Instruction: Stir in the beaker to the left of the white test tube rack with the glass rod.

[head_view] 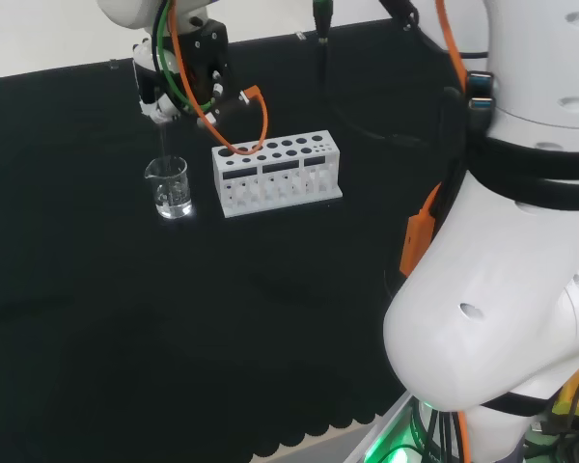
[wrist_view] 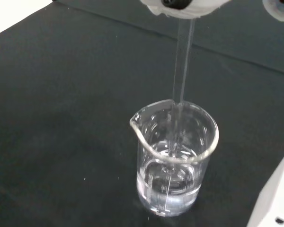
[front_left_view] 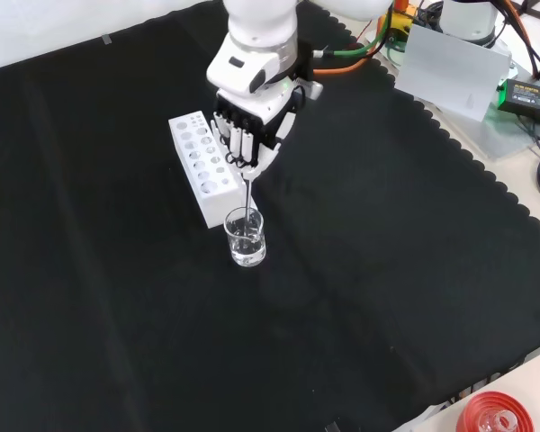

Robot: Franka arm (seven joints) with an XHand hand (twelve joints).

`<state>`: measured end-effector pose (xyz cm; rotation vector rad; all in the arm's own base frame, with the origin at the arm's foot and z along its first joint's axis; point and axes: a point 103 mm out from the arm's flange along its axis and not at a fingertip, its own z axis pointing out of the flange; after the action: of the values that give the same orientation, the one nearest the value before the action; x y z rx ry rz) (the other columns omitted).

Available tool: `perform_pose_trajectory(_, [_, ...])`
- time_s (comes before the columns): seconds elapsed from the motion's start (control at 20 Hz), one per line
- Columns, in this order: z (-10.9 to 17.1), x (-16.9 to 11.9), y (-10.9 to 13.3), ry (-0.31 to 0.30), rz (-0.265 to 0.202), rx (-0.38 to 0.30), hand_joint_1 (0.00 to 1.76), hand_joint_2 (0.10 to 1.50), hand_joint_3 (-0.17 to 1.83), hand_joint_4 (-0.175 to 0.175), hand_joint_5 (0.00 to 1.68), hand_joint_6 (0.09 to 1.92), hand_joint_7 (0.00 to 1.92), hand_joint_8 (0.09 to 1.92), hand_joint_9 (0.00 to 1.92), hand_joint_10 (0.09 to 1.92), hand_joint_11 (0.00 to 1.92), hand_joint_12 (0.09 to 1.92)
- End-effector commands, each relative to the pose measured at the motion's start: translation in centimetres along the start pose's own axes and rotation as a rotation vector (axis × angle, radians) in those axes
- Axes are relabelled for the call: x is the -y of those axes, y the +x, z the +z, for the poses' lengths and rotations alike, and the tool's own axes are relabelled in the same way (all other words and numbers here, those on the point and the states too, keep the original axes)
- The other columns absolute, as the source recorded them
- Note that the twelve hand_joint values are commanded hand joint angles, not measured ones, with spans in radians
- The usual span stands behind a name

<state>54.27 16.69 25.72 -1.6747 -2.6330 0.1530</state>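
A small clear glass beaker [head_view: 171, 188] [front_left_view: 245, 238] [wrist_view: 174, 156] with a little clear liquid stands on the black cloth, just left of the white test tube rack [head_view: 276, 174] [front_left_view: 200, 166] in the head view. The black and white hand [head_view: 164, 92] [front_left_view: 249, 135] hangs right above the beaker, its fingers curled round the top of a thin glass rod [head_view: 161, 145] [front_left_view: 247, 193] [wrist_view: 181, 71]. The rod points straight down into the beaker and its lower end dips into the liquid.
The arm's big white links [head_view: 502, 251] stand at the head view's right. Orange and green cables [head_view: 256, 111] hang by the wrist above the rack. A grey box [front_left_view: 454, 72] and a red ribbed ring [front_left_view: 495, 414] lie off the cloth's edges.
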Motion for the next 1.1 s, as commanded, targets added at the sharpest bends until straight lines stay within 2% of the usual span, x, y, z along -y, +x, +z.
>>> perform_pose_trajectory(0.05, [0.5,-2.5,-2.0,0.017,-0.008,-0.004,1.33,1.04,-0.17,-0.175,1.42,0.09,1.45,0.44,1.83,0.16,1.62,0.51])
perform_pose_trajectory(0.3, [-0.1,-1.2,-3.9,0.014,0.014,0.003,1.33,1.04,-0.17,-0.175,1.42,0.09,1.45,0.44,1.83,0.16,1.62,0.52])
perform_pose_trajectory(0.5, [-0.7,0.7,-4.1,0.010,0.026,0.000,1.33,1.04,-0.17,-0.175,1.42,0.09,1.45,0.44,1.83,0.16,1.62,0.52])
perform_pose_trajectory(0.8, [-1.2,2.6,-1.8,0.000,0.014,-0.009,1.33,1.04,-0.17,-0.175,1.42,0.09,1.46,0.44,1.83,0.16,1.62,0.52])
perform_pose_trajectory(1.1, [-1.0,1.7,0.1,0.006,-0.015,-0.010,1.33,1.04,-0.17,-0.175,1.42,0.09,1.46,0.44,1.83,0.16,1.62,0.52])
